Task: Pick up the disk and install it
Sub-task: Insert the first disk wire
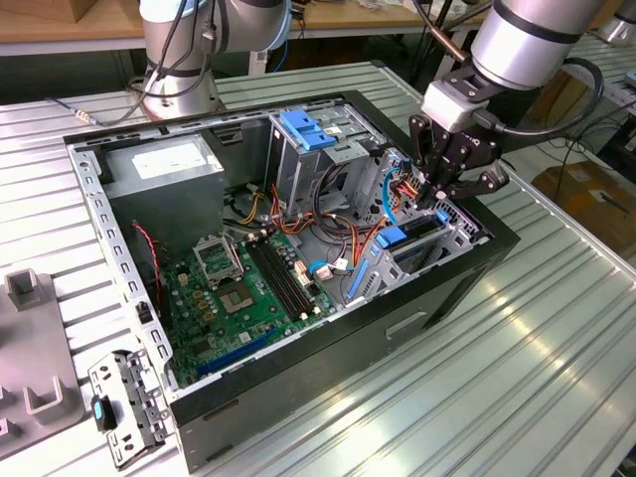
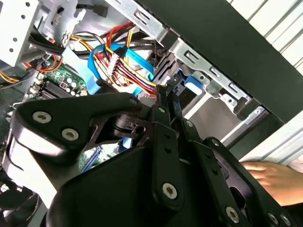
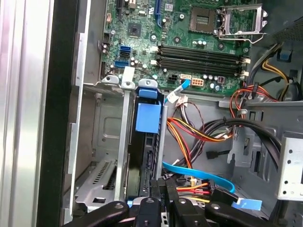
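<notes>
The disk (image 1: pixel 407 237), dark grey with blue carrier rails, stands on edge inside the drive bay at the corner of the open computer case (image 1: pixel 328 378) on the exterior view's right. In the first wrist view the disk (image 3: pixel 143 146) shows a blue label and a blue tab at its far end. My gripper (image 1: pixel 438 199) hangs just above the disk's near end, beside the blue and orange cables. Its black fingers (image 2: pixel 164 101) lie close together with no gap showing between them. The fingertips (image 3: pixel 157 188) meet the disk's near edge; whether they pinch it I cannot see.
The motherboard (image 1: pixel 238 288) covers part of the case floor, with a blue-topped metal cage (image 1: pixel 303 139) behind it. A bundle of cables (image 3: pixel 199 135) lies beside the bay. A person's hand (image 2: pixel 277 179) rests outside the case. A second arm's base (image 1: pixel 179 60) stands behind; a loose bracket (image 1: pixel 124 407) lies in front.
</notes>
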Controlling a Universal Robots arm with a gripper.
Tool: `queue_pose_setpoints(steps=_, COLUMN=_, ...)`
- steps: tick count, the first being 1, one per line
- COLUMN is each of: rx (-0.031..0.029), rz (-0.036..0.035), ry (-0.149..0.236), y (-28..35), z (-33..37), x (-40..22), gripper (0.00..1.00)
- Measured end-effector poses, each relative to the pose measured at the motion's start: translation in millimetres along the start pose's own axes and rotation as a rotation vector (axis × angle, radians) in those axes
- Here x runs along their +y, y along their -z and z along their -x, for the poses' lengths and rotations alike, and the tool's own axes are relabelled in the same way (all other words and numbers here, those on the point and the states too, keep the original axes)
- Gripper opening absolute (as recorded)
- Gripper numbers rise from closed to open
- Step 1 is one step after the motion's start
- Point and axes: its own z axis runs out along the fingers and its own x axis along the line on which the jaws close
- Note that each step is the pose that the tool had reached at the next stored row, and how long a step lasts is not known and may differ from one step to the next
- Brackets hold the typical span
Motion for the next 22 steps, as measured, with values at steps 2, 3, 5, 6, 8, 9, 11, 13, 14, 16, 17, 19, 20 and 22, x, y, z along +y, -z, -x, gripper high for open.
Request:
queue_pose_setpoints(steps=2, rx=0.0000, rz=0.0000, ry=0.000, y=-1.0, z=-1.5, x=0.9, gripper=0.16)
queue_pose_setpoints(steps=3, rx=0.0002, rz=0.0000, ry=-0.001, y=-1.6, z=-1.8, x=1.2, gripper=0.16)
queue_pose_setpoints(steps=5, rx=0.0008, rz=0.0000, ry=-0.006, y=-2.7, z=-2.4, x=1.6, gripper=0.16)
queue_pose_setpoints(steps=6, rx=0.0009, rz=-0.0001, ry=-0.007, y=-3.0, z=-2.7, x=2.0, gripper=0.16)
queue_pose_setpoints(steps=8, rx=0.0008, rz=-0.0007, ry=-0.007, y=-3.8, z=-3.9, x=4.1, gripper=0.16)
queue_pose_setpoints(steps=9, rx=0.0011, rz=-0.0017, ry=-0.007, y=-3.7, z=-4.0, x=5.0, gripper=0.16)
queue_pose_setpoints(steps=11, rx=0.0014, rz=-0.0061, ry=-0.007, y=-3.7, z=-3.9, x=7.5, gripper=0.16)
queue_pose_setpoints(steps=13, rx=0.0016, rz=-0.0074, ry=-0.009, y=-3.7, z=-3.9, x=8.1, gripper=0.16)
queue_pose_setpoints(steps=14, rx=0.0018, rz=-0.0078, ry=-0.017, y=-3.9, z=-3.9, x=8.1, gripper=0.16)
queue_pose_setpoints(steps=16, rx=0.0026, rz=-0.0083, ry=-0.035, y=-4.0, z=-3.9, x=8.1, gripper=0.16)
queue_pose_setpoints(steps=17, rx=0.0030, rz=-0.0086, ry=-0.044, y=-4.0, z=-3.9, x=8.0, gripper=0.16)
queue_pose_setpoints(steps=19, rx=0.0032, rz=-0.0088, ry=-0.053, y=-4.3, z=-4.0, x=6.1, gripper=0.16)
queue_pose_setpoints(steps=20, rx=0.0032, rz=-0.0088, ry=-0.053, y=-4.4, z=-4.1, x=5.9, gripper=0.16)
queue_pose_setpoints(steps=22, rx=0.0031, rz=-0.0089, ry=-0.052, y=-4.8, z=-5.1, x=6.0, gripper=0.16)
